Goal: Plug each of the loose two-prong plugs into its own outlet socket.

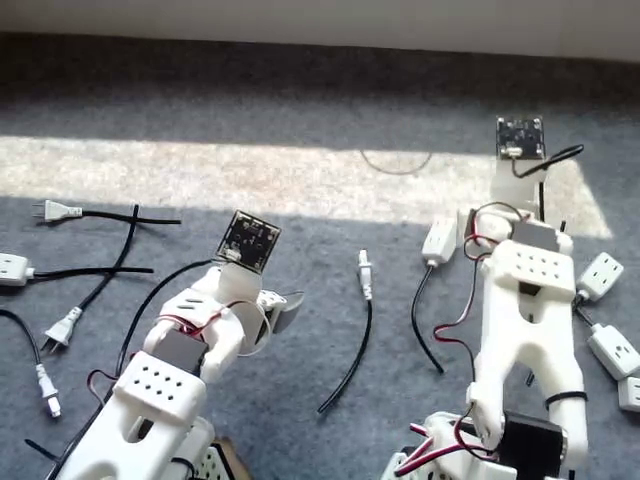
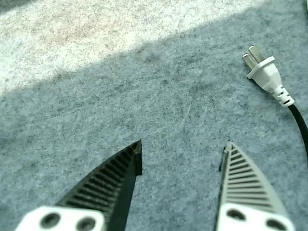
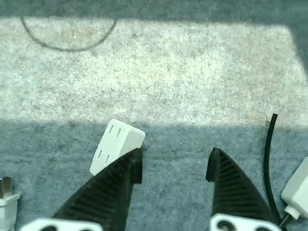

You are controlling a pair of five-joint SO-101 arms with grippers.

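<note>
A: Where was the plug (image 2: 263, 72)?

B: It lay flat on the carpet (image 2: 96, 96) between the two arms, apart from the left gripper (image 2: 183, 144), whose fingers (image 2: 110, 183) stood wide apart and held nothing.

A: And the right gripper (image 3: 175, 153)?

B: Also spread and empty, with a white socket (image 3: 117, 146) just beside one finger. I think the left one needed to center over the plug's body, not the prongs (image 2: 252, 54), before closing.
</note>
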